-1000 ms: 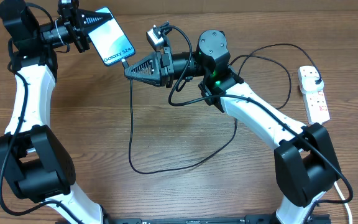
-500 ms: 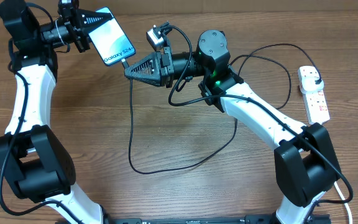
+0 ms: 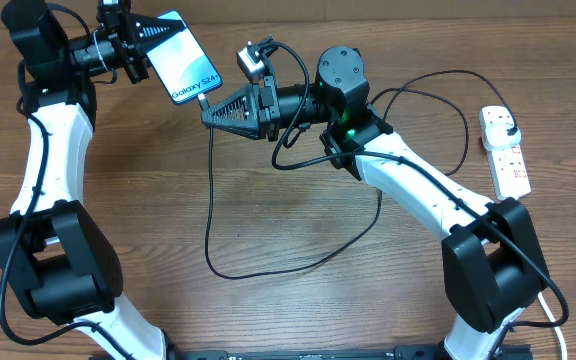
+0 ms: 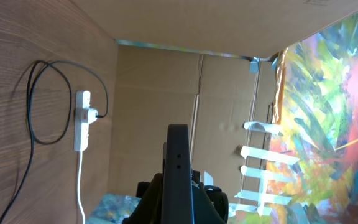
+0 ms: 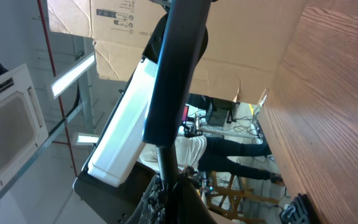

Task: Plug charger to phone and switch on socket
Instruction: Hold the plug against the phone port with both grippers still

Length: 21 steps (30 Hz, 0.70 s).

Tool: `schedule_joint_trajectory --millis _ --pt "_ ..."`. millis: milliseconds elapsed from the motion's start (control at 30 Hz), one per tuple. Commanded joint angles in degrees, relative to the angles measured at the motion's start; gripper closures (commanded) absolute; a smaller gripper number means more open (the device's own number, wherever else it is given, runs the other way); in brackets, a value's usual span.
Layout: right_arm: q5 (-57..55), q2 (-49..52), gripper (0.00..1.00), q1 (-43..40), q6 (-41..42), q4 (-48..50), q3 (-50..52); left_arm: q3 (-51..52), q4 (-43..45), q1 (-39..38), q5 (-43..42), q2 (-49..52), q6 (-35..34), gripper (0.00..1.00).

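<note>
A wooden table [image 3: 298, 310] backed by cardboard holds little besides the socket [image 3: 505, 152], which lies at the far right edge with the white plug adapter [image 3: 509, 129] already seated in it. The left gripper [image 3: 148, 40] is clenched on the upper end of the phone [image 3: 183, 68] and holds it aloft at the back left, screen up and its "Galaxy" end angled toward the other arm. The right gripper [image 3: 211, 113] is clamped on the connector end of the charger [image 3: 209, 200], just below that end; the rest of the cable trails down across the table. The tip itself is too small to tell whether it is in the port. The step is probably the insertion: line the connector up with the phone's long axis, push straight, and let the left arm brace without twisting.
</note>
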<state>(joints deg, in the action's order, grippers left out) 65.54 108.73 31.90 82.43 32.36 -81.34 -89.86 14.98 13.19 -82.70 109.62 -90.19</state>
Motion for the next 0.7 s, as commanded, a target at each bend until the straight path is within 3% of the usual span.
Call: schedule_joint_trajectory --millis 0,667 --pt "-1.22 -1.36 0.96 -0.11 -0.09 -0.33 -0.74 -0.98 0.33 -0.85 -1.29 -0.33 0.85 0.96" --pt "-1.42 -1.36 0.96 -0.13 -0.02 -0.33 -0.74 -0.98 0.31 -0.87 -7.85 -0.33 6.62 0.96"
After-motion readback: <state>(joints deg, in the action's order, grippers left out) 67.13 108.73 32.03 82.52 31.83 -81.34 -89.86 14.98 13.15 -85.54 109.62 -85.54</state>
